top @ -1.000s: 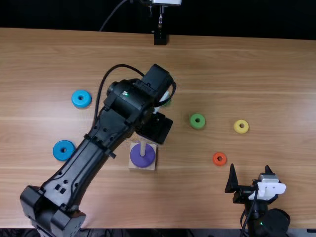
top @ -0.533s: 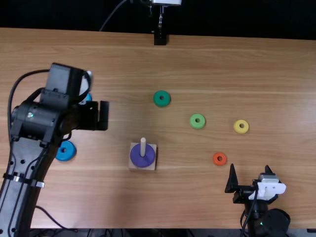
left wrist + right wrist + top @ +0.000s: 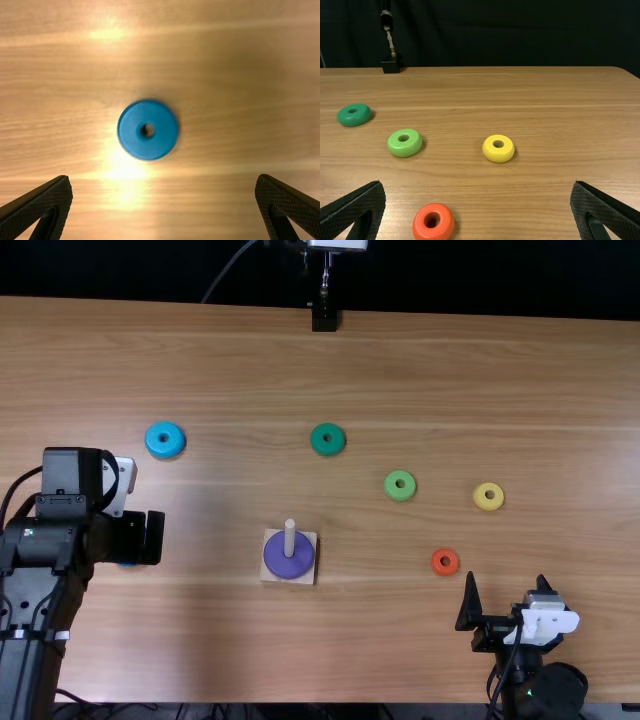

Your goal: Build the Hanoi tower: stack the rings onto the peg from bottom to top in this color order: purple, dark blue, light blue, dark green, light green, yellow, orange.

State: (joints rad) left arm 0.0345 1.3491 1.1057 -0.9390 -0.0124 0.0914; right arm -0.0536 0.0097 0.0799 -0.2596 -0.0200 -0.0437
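Our left gripper (image 3: 164, 178) over the dark blue ring (image 3: 162, 142), the one we'd want next.
The ring lies flat, hole up, on the left part of the tabletop (image 3: 400, 640), somewhat closer to the near edge than the far one. Our left arm is plainly the nearer. We have those fingers spread wide, holding nothing, with the ring below and within their spread, slightly nearer one finger. Being round, it gives us no long axis to match, so we judge a small centring shift and a straight descent would do. The peg (image 3: 289, 532), with the purple ring (image 3: 289, 565) on it, stands inward, toward the tabletop's middle.
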